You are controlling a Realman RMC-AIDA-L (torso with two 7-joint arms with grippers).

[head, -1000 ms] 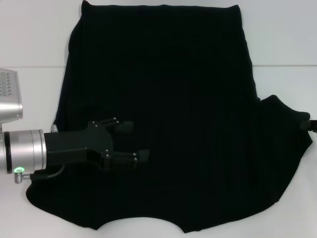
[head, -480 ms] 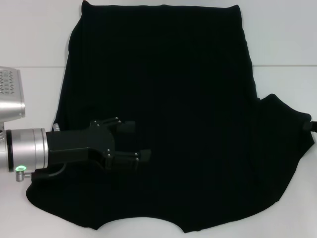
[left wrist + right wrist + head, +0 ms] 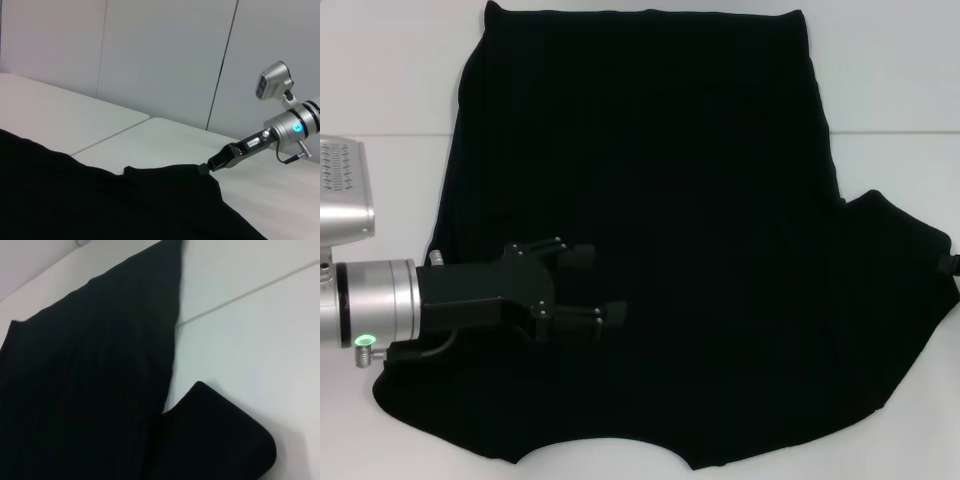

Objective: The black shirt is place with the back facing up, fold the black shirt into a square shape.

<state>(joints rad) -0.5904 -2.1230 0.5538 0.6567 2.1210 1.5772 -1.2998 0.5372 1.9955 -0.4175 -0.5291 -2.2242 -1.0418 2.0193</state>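
The left gripper (image 3: 597,285), reaching in from the left over the black shirt (image 3: 700,180), has barely moved over the last second; its fingers stay parted and hold nothing, the cloth lying flat beneath and spreading beyond them on every side; this looks like a wait, with no fold begun. Far to its right, the right gripper (image 3: 216,163) sits at the edge of the spread sleeve (image 3: 900,270); it grips the cloth. Count: one shirt, two grippers, one white table (image 3: 380,80).
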